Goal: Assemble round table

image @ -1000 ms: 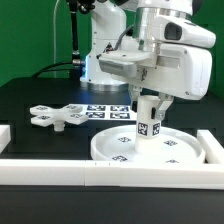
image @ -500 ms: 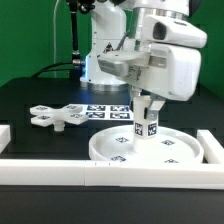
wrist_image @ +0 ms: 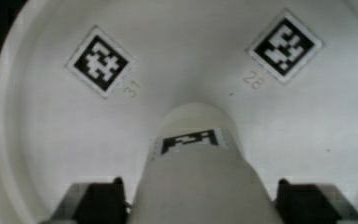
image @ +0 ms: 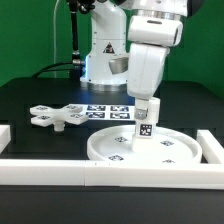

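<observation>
The large rimmed round disc [image: 170, 150] lies flat on the black table at the exterior view's right. The short cylinder leg [image: 145, 125] stands upright at the disc's middle. My gripper [image: 148, 106] comes down from above and is shut on the leg's upper part. In the wrist view the leg [wrist_image: 197, 150] fills the gap between my gripper [wrist_image: 204, 203] fingers [wrist_image: 101, 200], and the disc [wrist_image: 185, 40] with two tags lies beyond it. The flat cross-shaped foot piece [image: 55, 116] lies on the table at the exterior view's left, apart from the disc.
The marker board [image: 105, 112] lies behind the disc, near the arm's base. Long white border rails run along the front [image: 90, 172], the left [image: 4, 136] and the right [image: 211, 148] of the work area.
My hand has turned about the upright leg over the last second, so its broad side now faces away. The leg stays at the disc's middle. The foot piece has not moved.
</observation>
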